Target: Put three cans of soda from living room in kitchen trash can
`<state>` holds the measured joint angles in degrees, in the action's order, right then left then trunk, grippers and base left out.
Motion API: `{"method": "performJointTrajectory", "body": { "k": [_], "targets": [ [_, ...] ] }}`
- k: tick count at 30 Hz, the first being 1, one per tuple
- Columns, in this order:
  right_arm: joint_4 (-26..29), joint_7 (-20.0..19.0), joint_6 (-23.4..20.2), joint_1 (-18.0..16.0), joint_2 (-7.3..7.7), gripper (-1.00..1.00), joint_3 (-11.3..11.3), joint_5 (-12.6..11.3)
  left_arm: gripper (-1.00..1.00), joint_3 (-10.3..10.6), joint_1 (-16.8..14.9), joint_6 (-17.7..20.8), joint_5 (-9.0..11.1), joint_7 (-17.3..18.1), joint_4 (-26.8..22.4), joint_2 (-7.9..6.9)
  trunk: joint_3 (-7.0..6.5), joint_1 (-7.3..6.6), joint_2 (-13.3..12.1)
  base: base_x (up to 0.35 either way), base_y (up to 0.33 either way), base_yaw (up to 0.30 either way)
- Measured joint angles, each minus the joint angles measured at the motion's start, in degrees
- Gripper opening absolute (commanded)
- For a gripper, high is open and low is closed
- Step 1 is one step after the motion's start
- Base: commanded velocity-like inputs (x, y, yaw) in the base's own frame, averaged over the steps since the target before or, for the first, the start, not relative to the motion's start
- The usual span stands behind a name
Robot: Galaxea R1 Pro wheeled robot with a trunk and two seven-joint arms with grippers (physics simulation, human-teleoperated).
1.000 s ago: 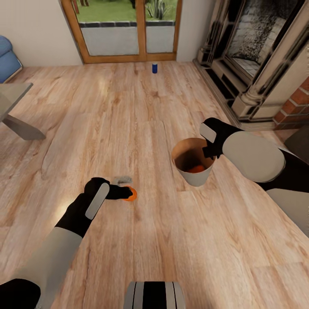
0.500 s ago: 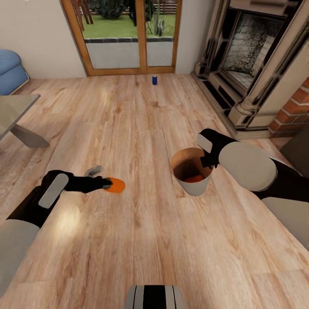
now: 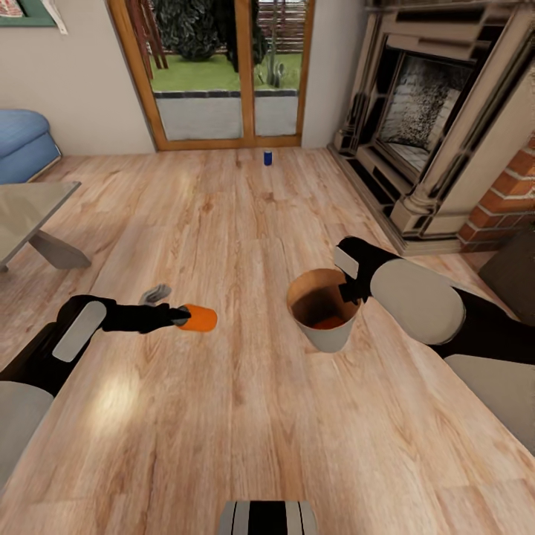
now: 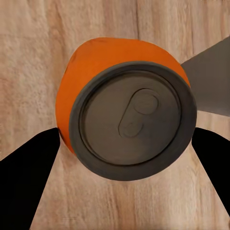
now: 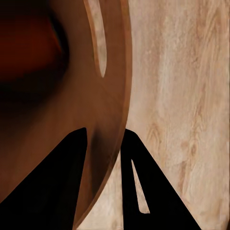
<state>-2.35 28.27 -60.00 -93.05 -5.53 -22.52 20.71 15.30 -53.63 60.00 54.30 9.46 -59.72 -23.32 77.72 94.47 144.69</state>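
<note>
My left gripper (image 3: 185, 317) is shut on an orange soda can (image 3: 198, 318), held on its side above the wood floor; the left wrist view looks straight at the can's grey top (image 4: 132, 124) between the black fingers (image 4: 28, 184). The pale trash can (image 3: 327, 336) with a coppery inside stands to its right, a second orange can (image 3: 327, 323) lying in its bottom. My right gripper (image 3: 348, 290) is shut on the bin's rim; the right wrist view has the brown wall (image 5: 112, 91) pinched between the fingers (image 5: 57, 182). The dark blue can (image 3: 267, 157) stands far off by the glass door.
A glass-topped low table (image 3: 30, 212) and blue sofa (image 3: 26, 148) are at the left. The dark fireplace (image 3: 423, 111) and red brick wall (image 3: 513, 193) line the right side. The wood-framed glass door (image 3: 223, 74) is straight ahead. A small grey shape shows near the left arm.
The view has tilted up. My left gripper has lifted the orange can off the floor and drawn it left. The right gripper and bin have shifted slightly left.
</note>
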Motion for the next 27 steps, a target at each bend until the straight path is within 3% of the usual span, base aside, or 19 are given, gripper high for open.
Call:
{"method": "performJointTrajectory", "body": {
  "k": [7, 12, 15, 19, 24, 27],
  "targets": [
    [0.01, -0.29, 0.35, 0.56, -0.72, -1.00, -2.32, -2.03, -1.00, 0.10, 0.08, 0.00, 0.11, 0.01, 0.01, 0.18, -1.55, -0.18, -0.09, 0.000, 0.000, 0.000],
    [0.03, -0.05, 0.00, 1.17, -0.83, -1.00, -0.20, -0.13, -1.00, -0.29, 0.16, 0.00, 0.41, 3.31, -0.53, 0.20, -2.66, -0.31, -0.16, 0.000, 0.000, 0.000],
    [-0.01, -0.13, 0.00, 1.72, -0.91, -1.00, -0.34, -0.59, -1.00, -0.41, 0.16, 0.00, 0.41, 6.06, -1.77, -0.03, -3.32, -0.39, -0.20, 0.000, 0.000, 0.000],
    [0.03, -0.24, 0.16, 2.72, -1.33, -1.00, -1.51, -1.39, -1.00, -0.59, 0.13, 0.00, 1.01, 8.20, -5.05, -0.30, -4.21, -0.49, -0.25, 0.000, 0.000, 0.000],
    [0.00, -0.28, 0.00, 4.34, -2.09, -1.00, -0.39, -0.76, -1.00, -0.56, 0.26, 0.00, 1.47, 9.25, -13.03, -0.33, -4.87, -0.56, -0.30, 0.000, 0.000, 0.000],
    [0.04, -0.47, 0.00, 5.43, -2.76, -1.00, -0.49, -0.78, -1.00, -0.47, 0.44, 0.00, 4.61, 9.35, -16.92, -0.23, -4.88, -0.56, -0.30, 0.000, 0.000, 0.000]
  ]
}}
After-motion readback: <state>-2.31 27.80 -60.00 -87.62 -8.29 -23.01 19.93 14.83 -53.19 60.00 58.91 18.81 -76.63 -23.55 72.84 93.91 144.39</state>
